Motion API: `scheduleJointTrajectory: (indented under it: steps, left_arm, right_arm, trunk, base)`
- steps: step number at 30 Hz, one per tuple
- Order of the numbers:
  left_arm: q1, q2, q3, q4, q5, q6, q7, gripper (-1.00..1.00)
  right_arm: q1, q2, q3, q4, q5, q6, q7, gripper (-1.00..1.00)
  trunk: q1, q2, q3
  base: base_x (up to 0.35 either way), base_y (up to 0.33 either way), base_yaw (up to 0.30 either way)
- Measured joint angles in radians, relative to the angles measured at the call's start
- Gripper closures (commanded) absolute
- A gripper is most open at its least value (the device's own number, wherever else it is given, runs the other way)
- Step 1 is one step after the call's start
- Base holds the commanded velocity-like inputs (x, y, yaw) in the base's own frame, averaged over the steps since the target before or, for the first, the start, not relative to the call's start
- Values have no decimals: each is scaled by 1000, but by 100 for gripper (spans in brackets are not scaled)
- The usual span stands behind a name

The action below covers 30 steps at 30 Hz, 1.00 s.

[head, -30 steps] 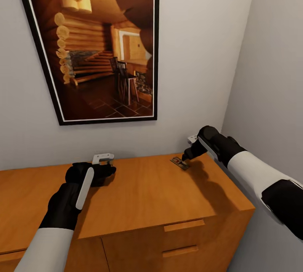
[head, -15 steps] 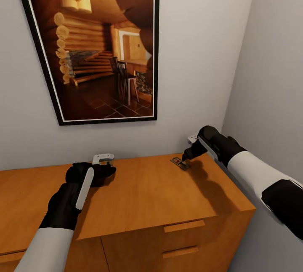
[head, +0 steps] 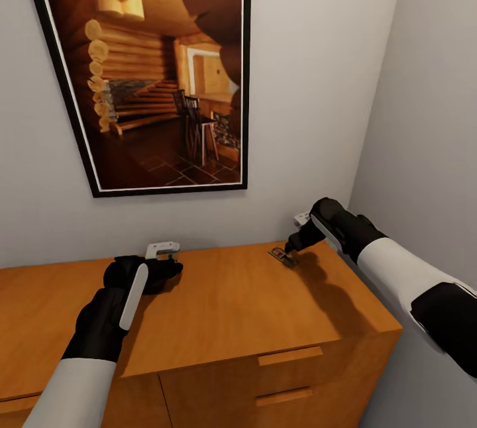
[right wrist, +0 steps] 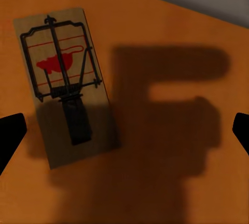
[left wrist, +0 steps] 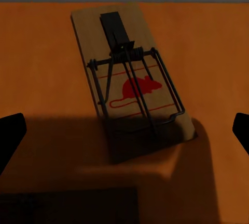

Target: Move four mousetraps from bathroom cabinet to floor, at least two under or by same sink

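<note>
Orange-brown cabinet (head: 218, 309) top bears one mousetrap (head: 283, 257) under each wrist camera.

Both arms share one build: a smooth white cylindrical forearm shell runs into a rounded matte black wrist housing with bulbous joints. The left arm (head: 99, 335) carries a slim white strip inlaid along the black wrist section and a small pale grey bracket-like block at its far end, just above the black left gripper (head: 162, 269). The right arm (head: 397, 275) has a black band further up the white shell, a similar white strip and grey block near its black right gripper (head: 291, 246), and in the wrist views the fingertips (left wrist: 10, 133) appear as plain black rounded tips.
</note>
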Motion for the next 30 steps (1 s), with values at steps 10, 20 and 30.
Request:
scheduleJointTrajectory:
  steps: [10,20,30]
  left_arm:
    - [0,0,1,1,0,0,0,-100]
    - [0,0,0,1,0,0,0,-100]
    - [0,0,0,1,0,0,0,-100]
  right_arm:
    - [0,0,-2,0,1,0,49,-100]
    - [0,-1,-2,0,3,0,68,-100]
    - [0,-1,-5,0,4,0,69,-100]
  trunk:
    - [0,0,0]
    - [0,0,0]
    - [0,0,0]
  base:
    - [0,0,0]
    - [0,0,0]
    - [0,0,0]
